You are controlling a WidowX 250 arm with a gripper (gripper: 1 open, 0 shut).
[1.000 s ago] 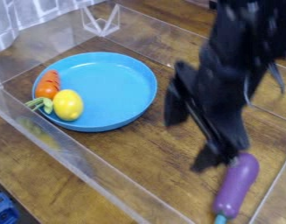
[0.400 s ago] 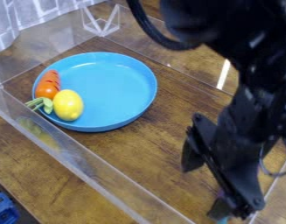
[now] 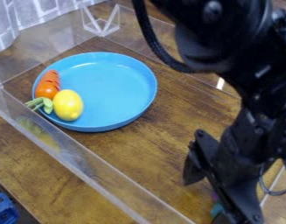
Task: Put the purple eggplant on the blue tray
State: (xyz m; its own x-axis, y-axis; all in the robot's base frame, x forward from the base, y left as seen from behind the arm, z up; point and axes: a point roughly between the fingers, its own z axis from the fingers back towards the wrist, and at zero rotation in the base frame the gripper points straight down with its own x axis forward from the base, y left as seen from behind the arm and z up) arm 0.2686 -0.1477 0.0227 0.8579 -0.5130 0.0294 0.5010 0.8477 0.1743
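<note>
The blue tray [image 3: 115, 83] lies on the wooden table at the left, holding a yellow lemon [image 3: 68, 105] and an orange carrot [image 3: 47, 86] on its left side. My black gripper [image 3: 226, 194] hangs low over the table at the lower right, pointing down, its dark fingers spread apart and open. The arm's bulk fills the right side of the view. The purple eggplant is hidden behind the gripper and arm; I cannot tell whether the fingers touch it.
A clear acrylic wall [image 3: 63, 149] runs along the table's near-left edge, and another clear piece [image 3: 104, 17] stands at the back. Bare wooden table [image 3: 145, 149] lies between the tray and the gripper.
The gripper has dropped toward the table at the lower right. The eggplant, visible under it a second ago, is now covered by the arm. The tray, lemon and carrot have not moved.
</note>
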